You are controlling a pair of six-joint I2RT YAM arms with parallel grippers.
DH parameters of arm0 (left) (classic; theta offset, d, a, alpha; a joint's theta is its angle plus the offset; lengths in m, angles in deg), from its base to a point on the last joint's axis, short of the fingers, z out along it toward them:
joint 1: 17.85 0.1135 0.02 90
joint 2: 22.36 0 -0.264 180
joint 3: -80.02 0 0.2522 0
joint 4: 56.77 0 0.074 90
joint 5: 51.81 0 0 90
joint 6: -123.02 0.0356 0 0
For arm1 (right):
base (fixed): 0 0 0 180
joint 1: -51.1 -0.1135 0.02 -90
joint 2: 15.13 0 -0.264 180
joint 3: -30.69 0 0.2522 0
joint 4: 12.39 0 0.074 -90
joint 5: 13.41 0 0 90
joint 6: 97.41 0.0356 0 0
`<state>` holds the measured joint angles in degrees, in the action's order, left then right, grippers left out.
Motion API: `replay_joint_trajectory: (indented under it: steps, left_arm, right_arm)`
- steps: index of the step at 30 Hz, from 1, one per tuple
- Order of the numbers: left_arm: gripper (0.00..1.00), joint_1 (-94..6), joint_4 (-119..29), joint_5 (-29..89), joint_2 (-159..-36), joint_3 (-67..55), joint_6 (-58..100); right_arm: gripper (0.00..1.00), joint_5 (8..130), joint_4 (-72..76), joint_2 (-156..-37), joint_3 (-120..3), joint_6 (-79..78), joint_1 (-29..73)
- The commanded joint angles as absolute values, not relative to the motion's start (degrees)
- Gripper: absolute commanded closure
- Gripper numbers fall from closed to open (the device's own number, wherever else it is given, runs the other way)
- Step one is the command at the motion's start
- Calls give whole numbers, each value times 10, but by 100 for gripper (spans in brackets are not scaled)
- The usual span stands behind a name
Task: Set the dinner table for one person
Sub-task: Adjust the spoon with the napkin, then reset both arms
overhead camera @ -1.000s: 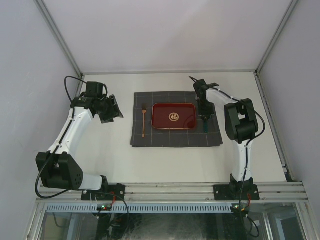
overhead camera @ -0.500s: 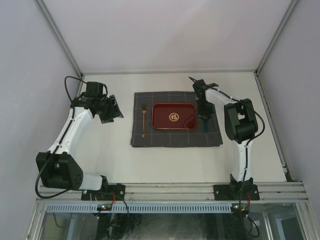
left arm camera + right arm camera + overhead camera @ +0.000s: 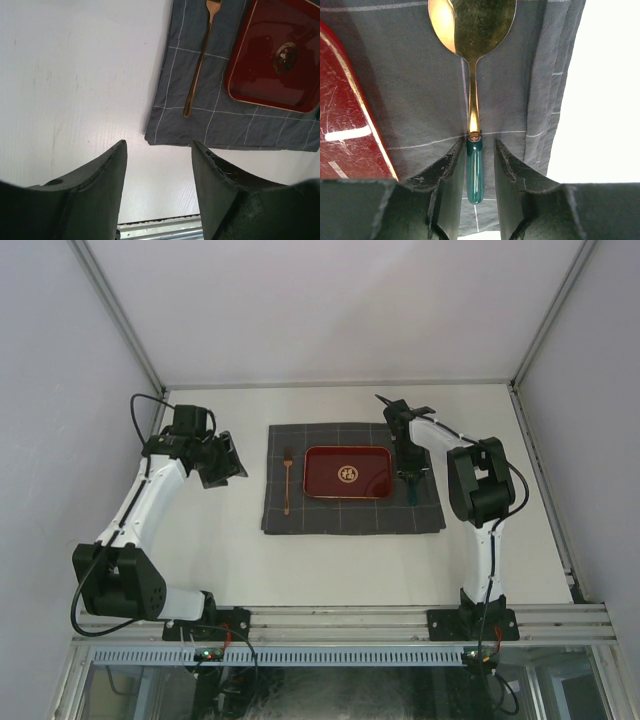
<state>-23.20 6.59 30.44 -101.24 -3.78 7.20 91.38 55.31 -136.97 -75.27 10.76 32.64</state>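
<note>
Well over on the left, the left claw [image 3: 158, 143] hangs above the bare desk [image 3: 330, 560], its two dark fingers spread wide with nothing between them (only white surface and a cloth corner show through the gap). The off-white desk lies beneath both arms, with its aluminium rail running along the near edge by the arm bases. Toward the middle, a dark grey checked cloth [image 3: 352, 514] lies flat on the desk. On the cloth's left part rests a slim copper-coloured fork [image 3: 287, 483], tines pointing to the far side. It is just beside, but apart from, a red rectangular tray [image 3: 347, 472] with a gold emblem at its centre. Right of the tray, on the cloth's right strip, lies a gold spoon [image 3: 472, 30] with a dark green handle end. The right claw [image 3: 479, 145] sits low over that handle, fingers narrowly parted on either side of it. A sliver of cloth shows between the handle and the right-hand finger, so the handle is not pinched.
</note>
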Motion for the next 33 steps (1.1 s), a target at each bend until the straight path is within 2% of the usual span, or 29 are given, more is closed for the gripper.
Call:
replay_joint_trajectory:
  steps: [1, 17, 33]
  left_arm:
    - [41, -235, 49, 294, -994, -32, 77]
    - [40, -236, 48, 292, -942, -17, 85]
    - [37, -236, 8, 298, -909, -19, 87]
  right_arm:
    - [71, 913, 560, -1333, -768, 123, 316]
    - [65, 943, 563, -1154, -751, 165, 288]
    - [60, 962, 499, -950, -608, 189, 278]
